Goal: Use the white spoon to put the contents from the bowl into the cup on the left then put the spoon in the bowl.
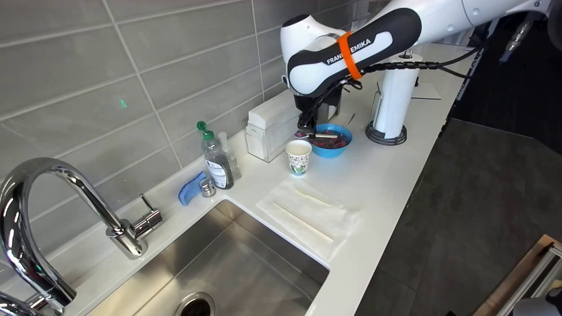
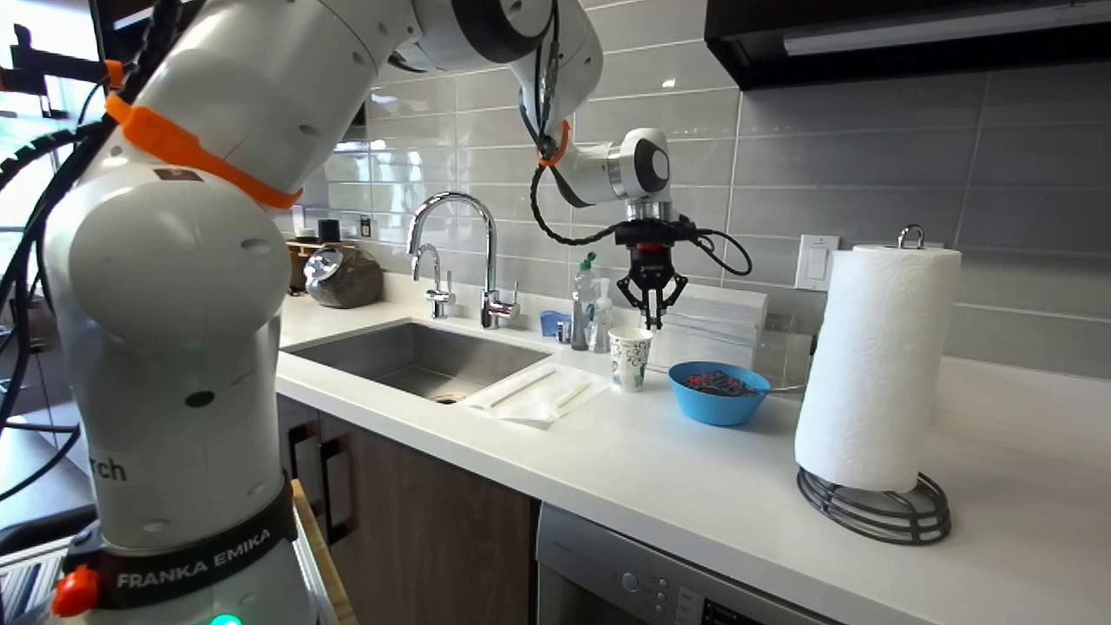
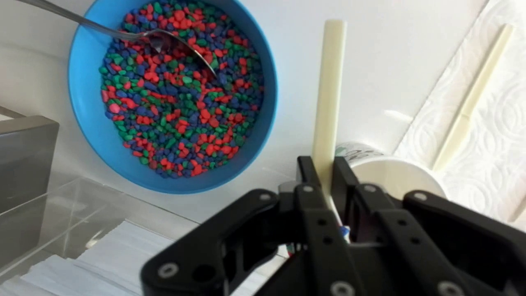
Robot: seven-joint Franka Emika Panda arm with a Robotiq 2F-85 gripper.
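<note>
My gripper (image 3: 322, 164) is shut on the handle of the white spoon (image 3: 328, 94), which points away from the fingers in the wrist view. The spoon's head is mostly hidden behind the fingers; coloured pebbles show on it (image 1: 300, 134). The blue bowl (image 3: 269, 102) holds red, green and blue pebbles. It also shows in both exterior views (image 1: 329, 152) (image 2: 716, 408). The white cup (image 3: 398, 176) with green print stands beside the bowl, seen too in both exterior views (image 1: 299, 160) (image 2: 629, 360). The gripper is above the counter, near the cup and bowl. The cup's bottom is hidden.
A metal spoon (image 3: 94, 25) leans in the bowl. White plastic cutlery (image 3: 472, 102) lies on a paper towel (image 1: 311, 210) beside the sink (image 1: 246, 272). A clear box of white paper (image 1: 272, 131), soap bottles (image 1: 217, 162) and a paper-towel roll (image 2: 881, 373) stand nearby.
</note>
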